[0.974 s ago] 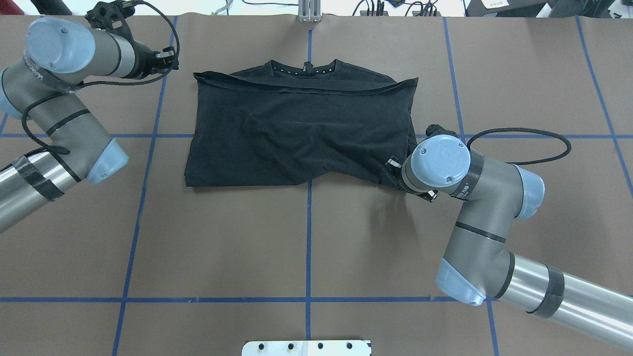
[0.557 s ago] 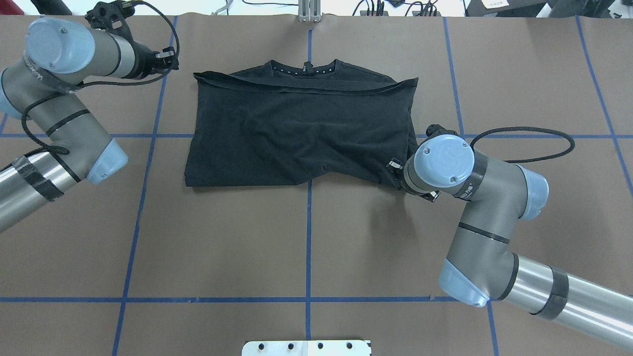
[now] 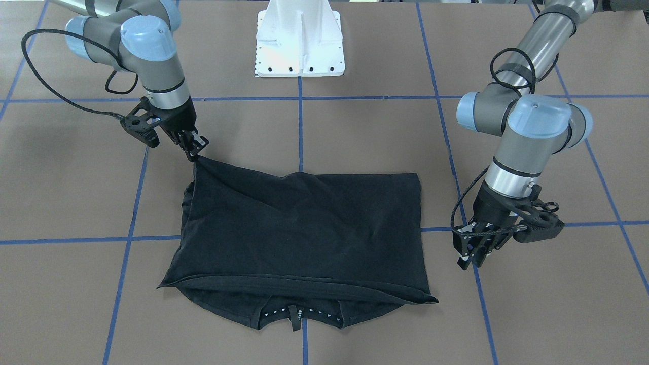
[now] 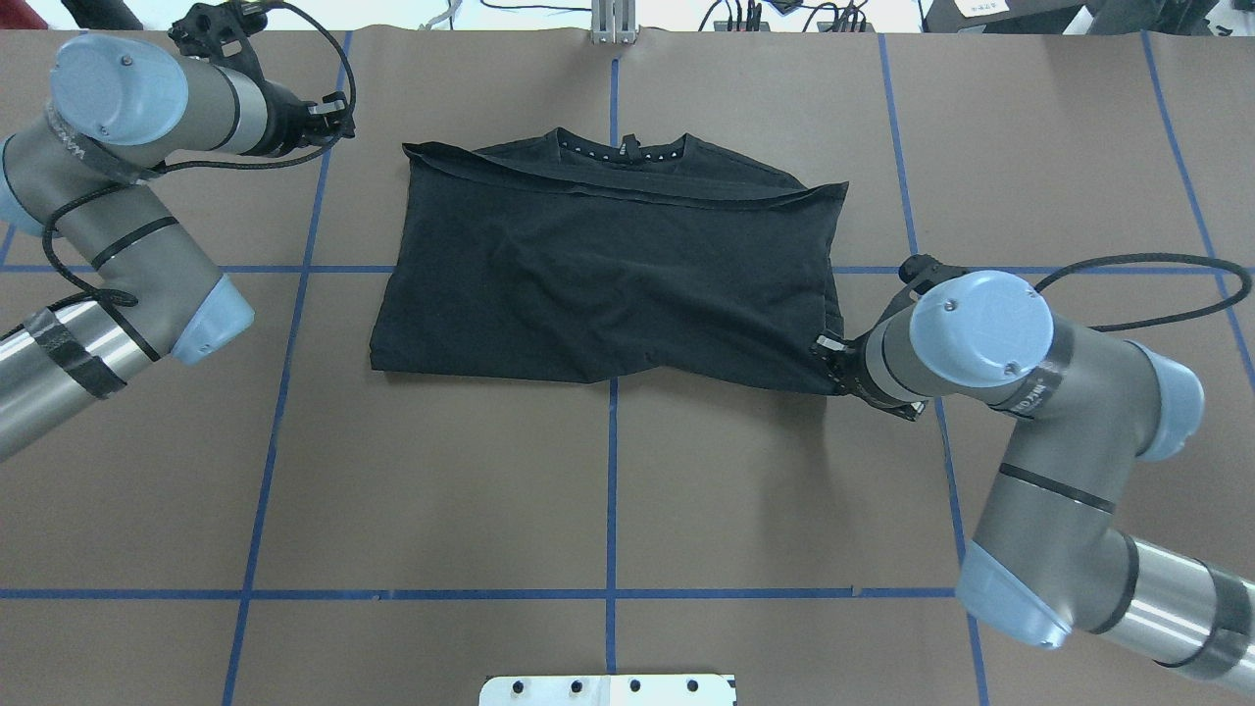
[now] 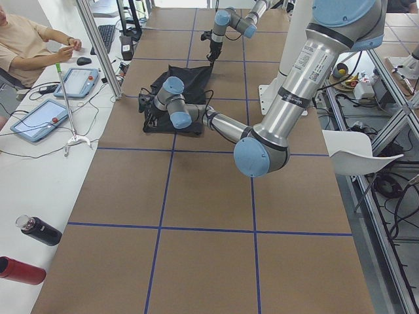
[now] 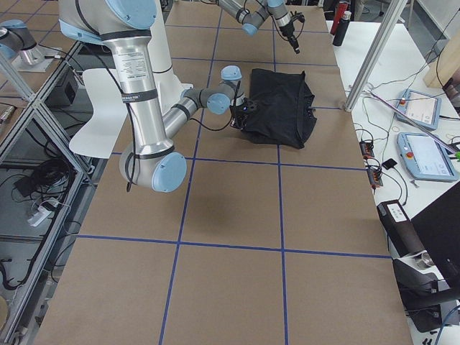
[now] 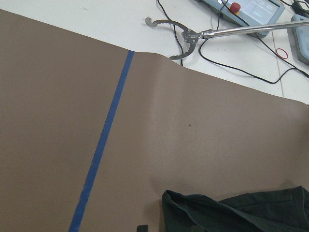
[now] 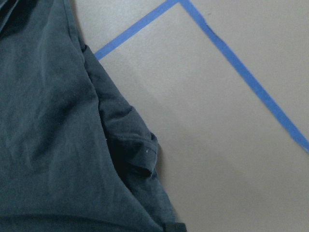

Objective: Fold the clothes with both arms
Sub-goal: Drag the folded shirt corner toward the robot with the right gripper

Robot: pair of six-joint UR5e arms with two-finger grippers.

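The black T-shirt (image 4: pixel 608 275) lies folded across the far middle of the table, collar (image 4: pixel 621 152) at the far edge; its logo is hidden. It also shows in the front view (image 3: pixel 304 228). My right gripper (image 4: pixel 833 368) is shut on the shirt's near right corner and holds it low over the table; in the front view (image 3: pixel 196 154) the cloth is pulled to a point there. The right wrist view shows the bunched corner (image 8: pixel 140 154). My left gripper (image 4: pixel 338 111) is open and empty, off the shirt's far left corner and apart from it (image 3: pixel 471 261).
The white pedestal base (image 3: pixel 299 40) stands at the near edge. Blue tape lines (image 4: pixel 611 471) cross the brown table cover. A metal grabber tool (image 7: pixel 183 36), tablets and cables lie past the far edge. An operator (image 5: pixel 26 39) sits there; bottles (image 5: pixel 39 230) stand on the side bench.
My right gripper has moved to the right with the shirt corner in it. The whole shirt has slid slightly right and its near edge is stretched. The left arm has not moved.
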